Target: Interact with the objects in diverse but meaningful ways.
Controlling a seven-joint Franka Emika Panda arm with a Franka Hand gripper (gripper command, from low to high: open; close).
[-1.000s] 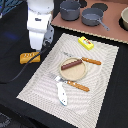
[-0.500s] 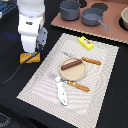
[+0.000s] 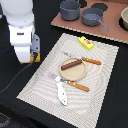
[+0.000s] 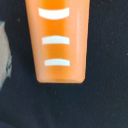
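The white robot arm (image 3: 21, 30) stands to the exterior view's left of the striped cloth placemat (image 3: 100, 75), which lies on the black bench (image 3: 15, 107). The arm's body hides the hand in the exterior view and the fingers do not appear in the wrist view, so whether the hand is released or clenched cannot be told. A small part of the orange scored bread loaf (image 3: 35, 58) shows just beside the base of the arm, at the mat's edge; in the wrist view the same loaf (image 4: 57, 45) fills the upper part of the picture, with three white score marks across its top, lying on the dark bench. Near the middle of the mat sits a round tan plate (image 3: 75, 72), and the dark brown sausage (image 3: 71, 63) lies across its far half. An orange-handled knife (image 3: 90, 61) rests beside the plate toward the exterior view's right, and an orange-handled fork (image 3: 72, 83) lies along the plate's near side. The white-grey fish shape (image 3: 61, 93) lies on the mat just nearer than the fork. The yellow printed carton (image 3: 86, 43) lies near the mat's far edge, well apart from the plate. Beyond the mat, a brown board (image 3: 112, 30) carries two grey pots (image 3: 70, 9), one with a long handle (image 3: 93, 18).
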